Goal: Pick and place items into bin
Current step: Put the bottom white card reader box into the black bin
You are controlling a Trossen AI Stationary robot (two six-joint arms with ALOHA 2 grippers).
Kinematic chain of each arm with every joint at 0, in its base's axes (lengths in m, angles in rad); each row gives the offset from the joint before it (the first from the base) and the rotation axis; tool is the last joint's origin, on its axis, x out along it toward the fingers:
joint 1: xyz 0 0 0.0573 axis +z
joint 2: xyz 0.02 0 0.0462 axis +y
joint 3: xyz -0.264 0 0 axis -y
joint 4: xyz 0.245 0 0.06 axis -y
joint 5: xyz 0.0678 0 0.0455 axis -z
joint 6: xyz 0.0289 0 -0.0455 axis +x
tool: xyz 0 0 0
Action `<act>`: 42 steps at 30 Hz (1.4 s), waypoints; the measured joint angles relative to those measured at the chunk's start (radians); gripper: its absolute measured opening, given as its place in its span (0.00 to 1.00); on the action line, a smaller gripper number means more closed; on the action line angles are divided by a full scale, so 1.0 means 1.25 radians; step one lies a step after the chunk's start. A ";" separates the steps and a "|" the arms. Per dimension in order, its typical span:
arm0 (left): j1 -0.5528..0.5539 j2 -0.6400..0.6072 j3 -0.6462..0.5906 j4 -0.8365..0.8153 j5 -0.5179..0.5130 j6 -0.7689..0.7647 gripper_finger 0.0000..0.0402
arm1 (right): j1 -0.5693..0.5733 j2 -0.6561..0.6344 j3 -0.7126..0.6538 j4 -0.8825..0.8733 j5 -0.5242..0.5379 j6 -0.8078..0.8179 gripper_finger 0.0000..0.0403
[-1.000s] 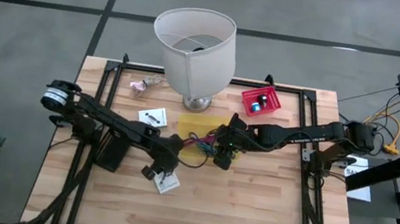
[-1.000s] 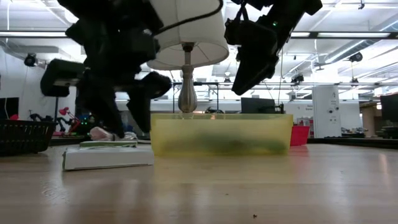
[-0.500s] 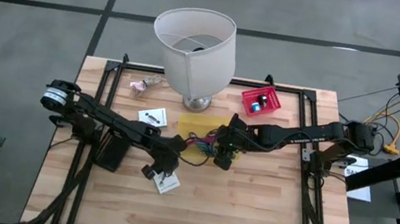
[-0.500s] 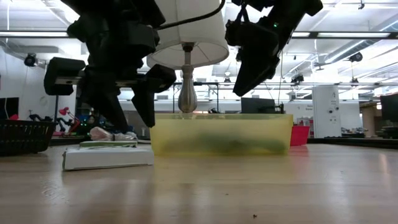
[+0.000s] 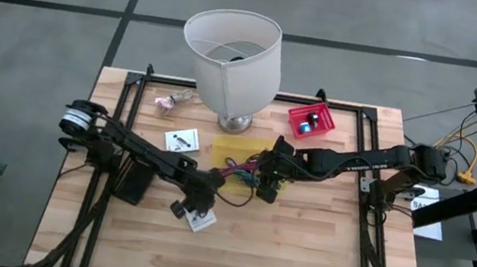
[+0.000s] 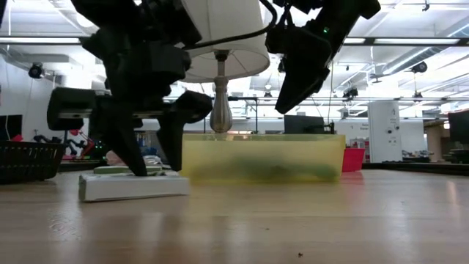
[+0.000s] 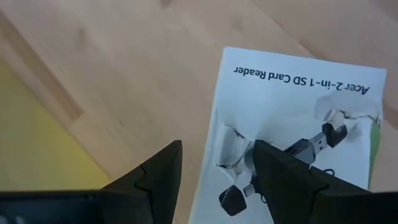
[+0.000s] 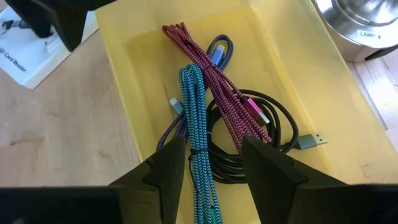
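Note:
A translucent yellow bin (image 5: pixel 235 144) stands mid-table in front of the lamp. It holds a teal braided cable (image 8: pixel 198 106), a magenta braided cable (image 8: pixel 211 68), a purple cable (image 8: pixel 221 46) and a coiled black cable (image 8: pixel 273 124). My right gripper (image 8: pixel 211 146) hangs open and empty above the bin (image 6: pixel 260 158). My left gripper (image 7: pixel 214 158) is open and low over a flat white SD card reader box (image 7: pixel 298 112). The box lies on the table near the bin's left end (image 5: pixel 199 219). One finger stands over the box, the other over the bare table beside the box's long edge. My left gripper comes at the white box (image 6: pixel 132 185) from above, pointing down, its open fingers (image 6: pixel 138 165) reaching down to the box's top. I cannot tell whether they touch it. The box lies flat on the table.
A lamp with a big white shade (image 5: pixel 232 52) stands behind the bin. A red tray (image 5: pixel 312 119) with small items is at the far right. A white card (image 5: pixel 183 138) and a pinkish wrapped item (image 5: pixel 170 102) lie far left. A black block (image 5: pixel 132 179) sits under the left arm.
My left gripper has come down toward the white box and gone a little toward the table's right edge; its fingers stay open. My right gripper has kept still above the bin.

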 joint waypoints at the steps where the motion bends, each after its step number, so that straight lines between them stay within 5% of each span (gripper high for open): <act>1: 0.000 0.006 0.001 0.006 0.000 0.000 0.45 | 0.000 0.000 0.000 0.000 0.000 0.000 0.36; 42: 0.003 0.067 0.030 0.044 -0.008 0.000 0.42 | 0.000 0.000 -0.002 -0.001 0.000 0.028 0.32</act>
